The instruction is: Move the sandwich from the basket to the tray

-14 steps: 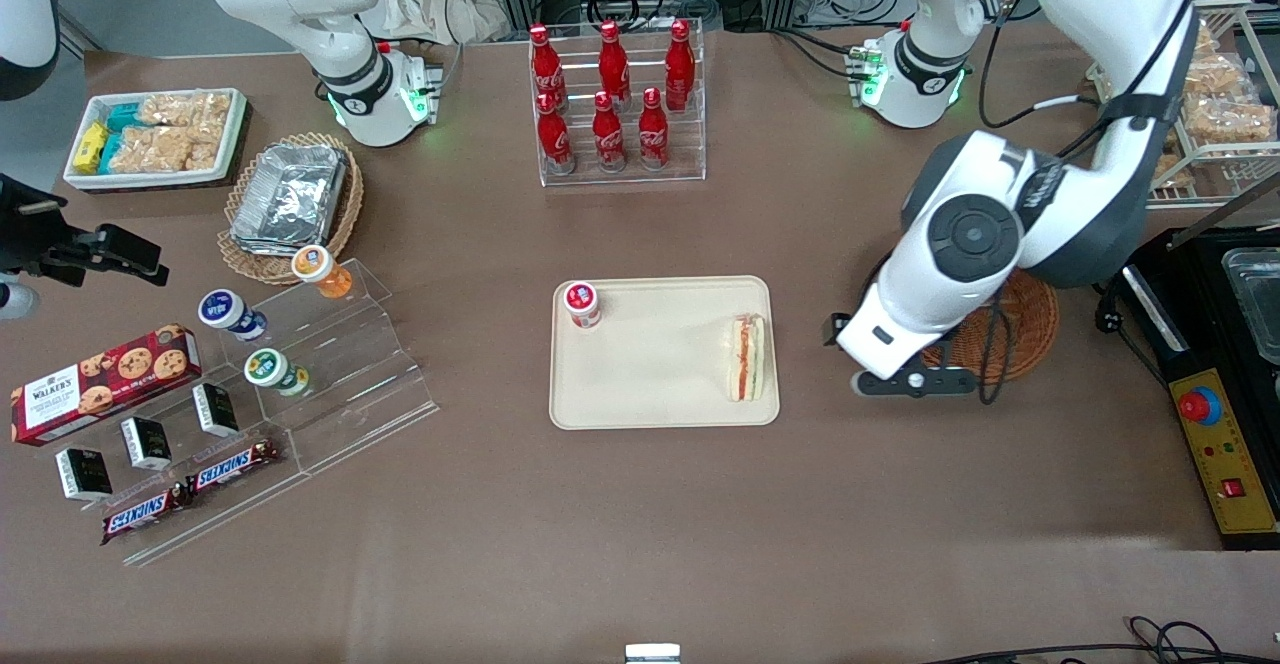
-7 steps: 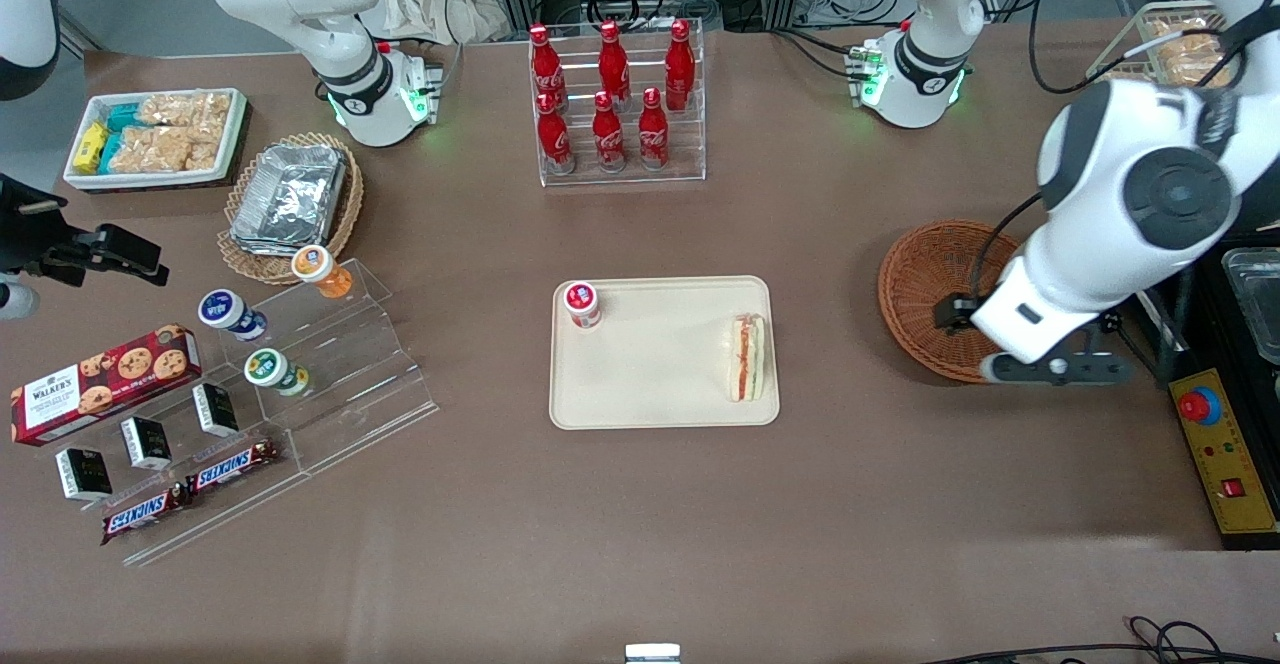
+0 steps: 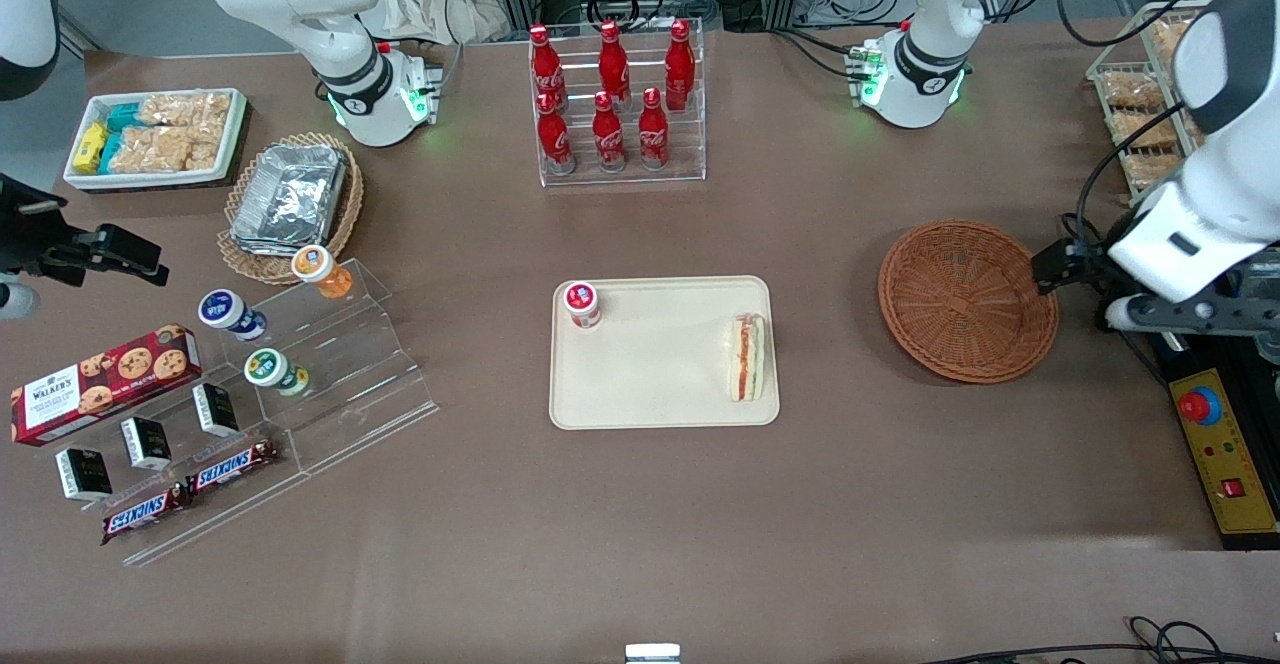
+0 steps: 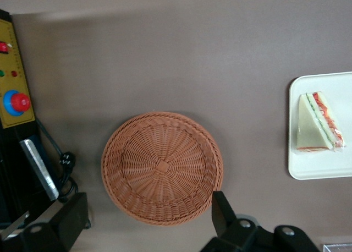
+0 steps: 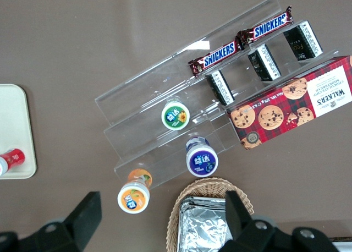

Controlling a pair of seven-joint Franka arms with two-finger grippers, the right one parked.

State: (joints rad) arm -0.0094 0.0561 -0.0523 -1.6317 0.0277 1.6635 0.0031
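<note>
The sandwich (image 3: 747, 357) lies on the tray (image 3: 650, 394). The basket (image 3: 967, 301) is empty. The gripper (image 4: 146, 224), fingers apart and holding nothing, hangs beside the basket. The job looks done.

The tray (image 3: 660, 384) lies at the centre of the front view. The sandwich (image 3: 747, 357) lies on it at the end nearer the working arm, and a small jar (image 3: 582, 304) stands in its upper corner toward the parked arm. The basket (image 3: 967, 301) sits mid-height toward the working arm's end, well apart from the tray. The gripper (image 3: 1090, 289) hangs just beside the basket's outer rim. A bottle rack (image 3: 620, 104) stands in the upper middle of the frame.
</note>
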